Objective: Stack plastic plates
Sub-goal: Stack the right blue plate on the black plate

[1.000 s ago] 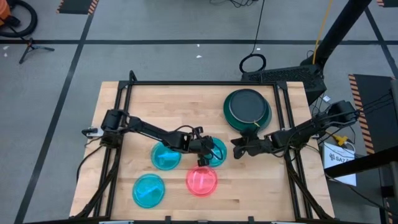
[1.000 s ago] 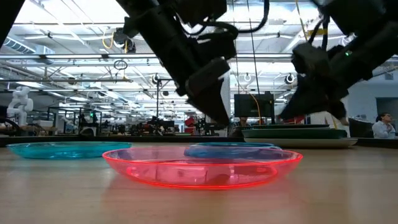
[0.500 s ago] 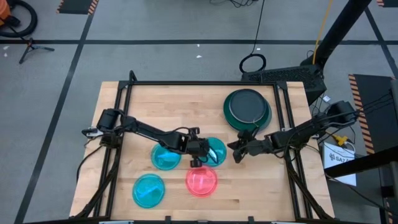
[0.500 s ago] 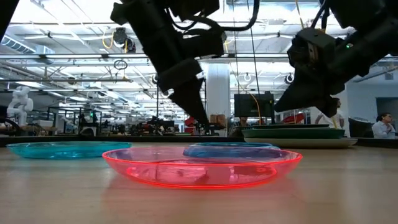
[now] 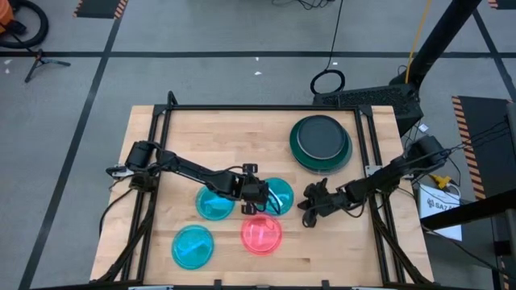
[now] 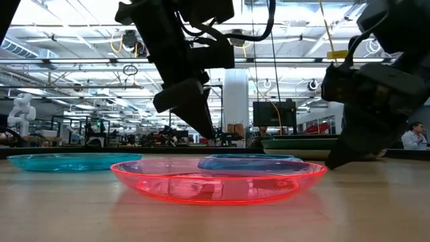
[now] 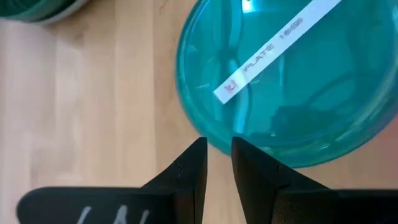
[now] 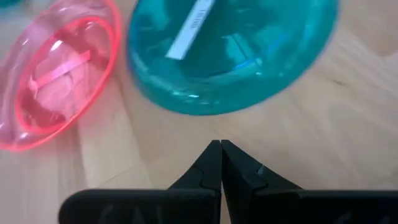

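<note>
The left claw (image 5: 260, 205) hovers at the rim of the middle cyan plate (image 5: 278, 195), fingers (image 7: 189, 174) slightly spread with nothing between them. The right claw (image 5: 307, 211) sits just right of that plate, fingers pressed together. A red plate (image 5: 262, 234) and two more cyan plates (image 5: 193, 246) lie on the counter (image 5: 242, 137); a stack (image 5: 321, 142) topped by a black plate stands at the far right.

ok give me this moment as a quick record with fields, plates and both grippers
stack: large plates piled at the table's far right
loose plates: three cyan, one red-pink
left gripper: slightly open, fingertips at the edge of a cyan plate
right gripper: shut, empty, low beside the same plate
</note>
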`<act>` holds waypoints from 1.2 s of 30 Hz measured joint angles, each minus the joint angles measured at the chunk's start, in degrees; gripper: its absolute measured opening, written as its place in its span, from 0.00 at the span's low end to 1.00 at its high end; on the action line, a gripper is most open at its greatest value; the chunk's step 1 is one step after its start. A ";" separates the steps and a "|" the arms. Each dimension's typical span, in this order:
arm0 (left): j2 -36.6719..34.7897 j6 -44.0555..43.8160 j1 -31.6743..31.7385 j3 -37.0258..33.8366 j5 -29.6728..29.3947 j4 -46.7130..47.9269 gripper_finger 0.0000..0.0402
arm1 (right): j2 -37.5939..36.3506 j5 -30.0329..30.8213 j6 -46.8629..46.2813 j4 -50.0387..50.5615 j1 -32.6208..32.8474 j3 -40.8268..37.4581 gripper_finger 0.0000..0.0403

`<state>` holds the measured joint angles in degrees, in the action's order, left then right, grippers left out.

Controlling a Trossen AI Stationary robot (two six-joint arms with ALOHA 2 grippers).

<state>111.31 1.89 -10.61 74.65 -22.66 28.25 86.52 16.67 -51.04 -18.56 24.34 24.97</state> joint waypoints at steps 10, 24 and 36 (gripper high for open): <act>-0.78 6.19 3.89 -0.02 -0.20 1.24 0.20 | 1.49 -0.30 6.41 -5.49 4.46 0.02 0.00; -14.35 8.35 6.31 -12.40 1.63 -4.53 0.20 | 1.44 5.09 11.21 -4.30 3.27 0.01 0.00; -15.76 7.69 8.46 -28.71 7.91 -35.67 0.20 | 1.44 -6.56 14.76 0.19 -2.25 5.80 0.00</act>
<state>95.54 9.57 -2.15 45.94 -14.75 -7.41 87.96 10.11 -36.27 -18.38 22.09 30.77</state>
